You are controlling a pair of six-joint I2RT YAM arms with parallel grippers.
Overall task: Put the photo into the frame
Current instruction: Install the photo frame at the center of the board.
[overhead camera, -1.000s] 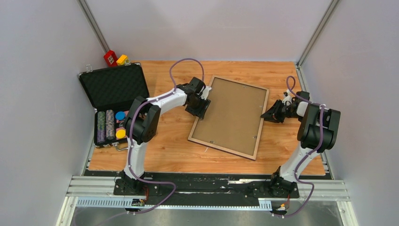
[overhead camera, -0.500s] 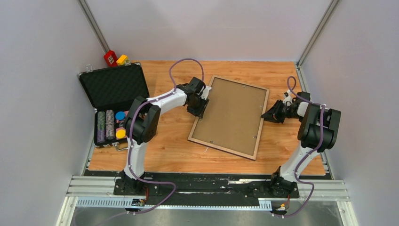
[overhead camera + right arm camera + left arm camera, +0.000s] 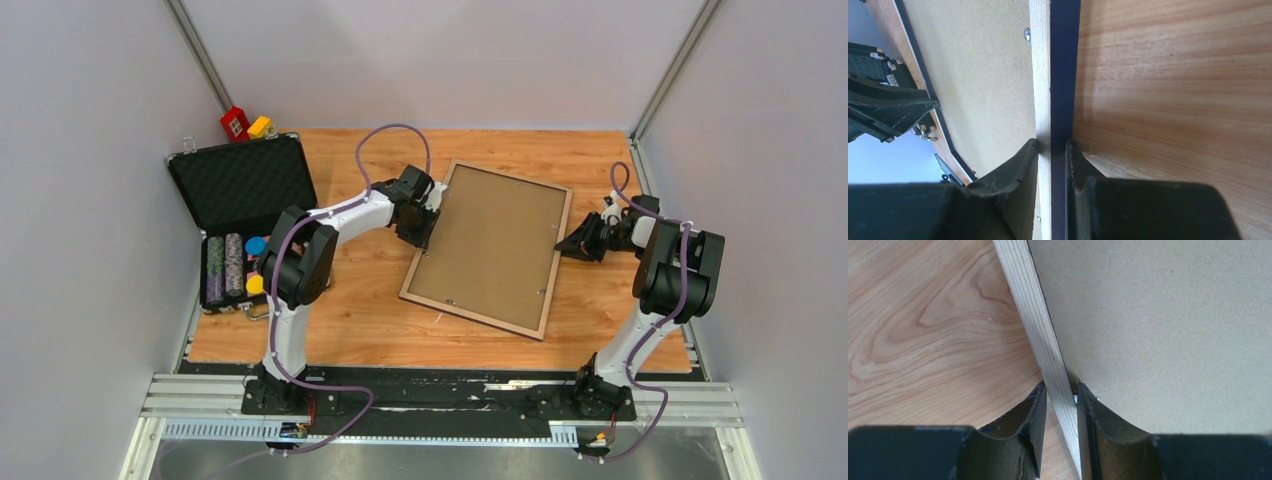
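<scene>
The frame [image 3: 490,250] lies back-up on the middle of the tabletop [image 3: 350,320], its long axis running far-to-near, slightly skewed. Its 2 long borders face the arms. The right fingers [image 3: 1013,175] clamp the right border. The left fingers [image 3: 1033,415] straddle the left border, nearly closed; I cannot tell whether they pinch it.

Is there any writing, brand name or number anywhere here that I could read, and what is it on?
No text can be read.
Poker chips: markings too small to read.
Red block: a dark square mark, no legible letters.
The frame and its backing panel: blank.
</scene>
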